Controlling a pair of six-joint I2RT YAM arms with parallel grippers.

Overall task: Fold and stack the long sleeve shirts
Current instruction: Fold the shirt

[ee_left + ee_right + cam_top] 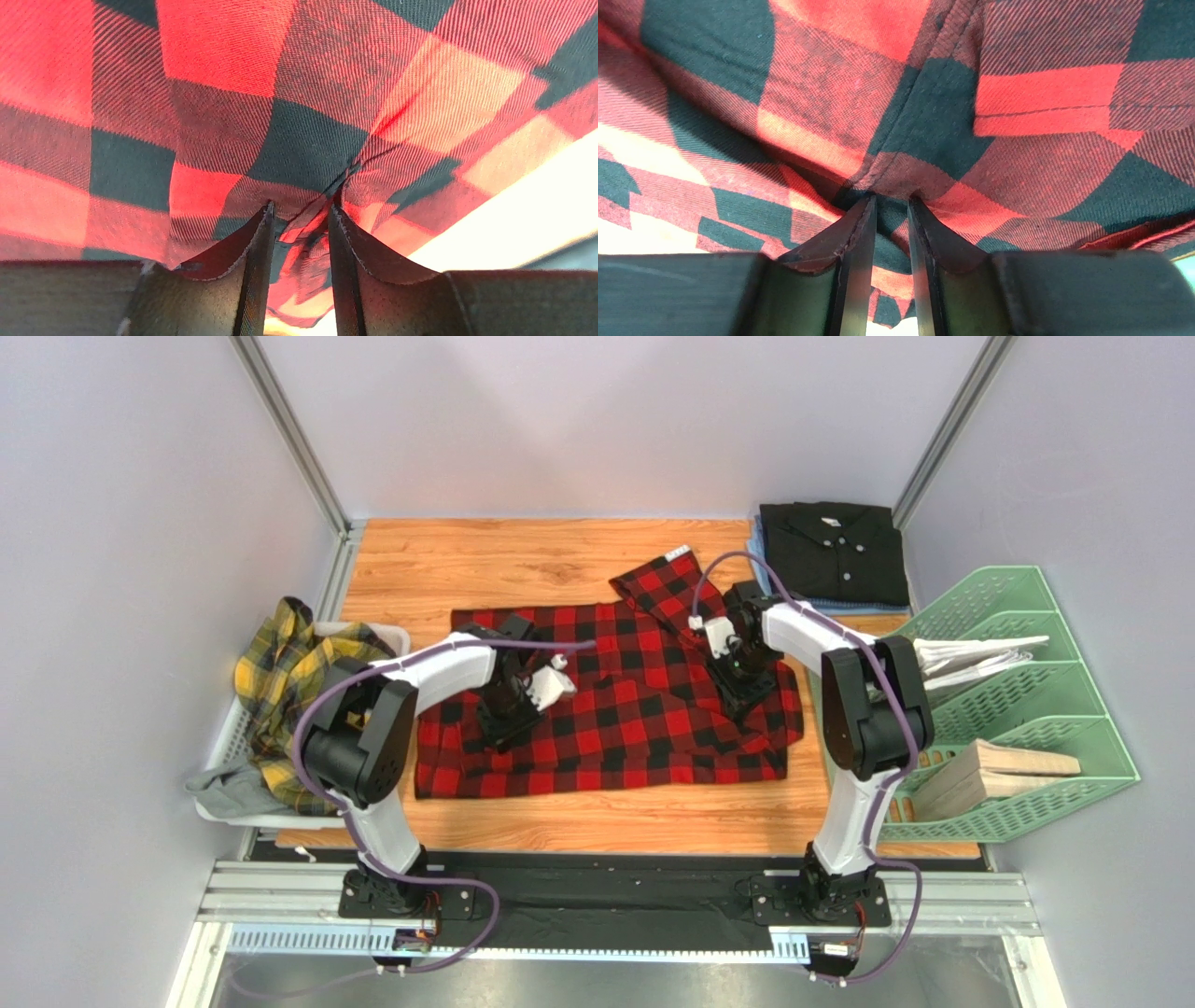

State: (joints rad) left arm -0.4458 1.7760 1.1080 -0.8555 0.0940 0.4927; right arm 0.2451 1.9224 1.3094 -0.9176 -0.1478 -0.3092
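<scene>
The red-and-black check shirt point(631, 714) lies spread across the wooden table, one sleeve angled up toward the back point(659, 581). My left gripper point(502, 721) presses down on its left part. In the left wrist view a bunched fold of the check cloth point(309, 140) sits between the left gripper point(300, 210) fingers. My right gripper point(739, 693) is down on the shirt's right part, and in its wrist view the right gripper's fingers are part open on the cloth point(934, 126). The yellow-and-dark plaid shirt point(295, 672) lies crumpled at the left. The plain black shirt point(832, 546) lies folded at the back right.
A white basket point(225, 742) at the left edge holds the plaid shirt and a grey cloth point(225, 784). A green file rack point(1038, 616) stands at the right with papers and wooden blocks point(1003, 770). Bare wood point(477, 560) shows behind the check shirt.
</scene>
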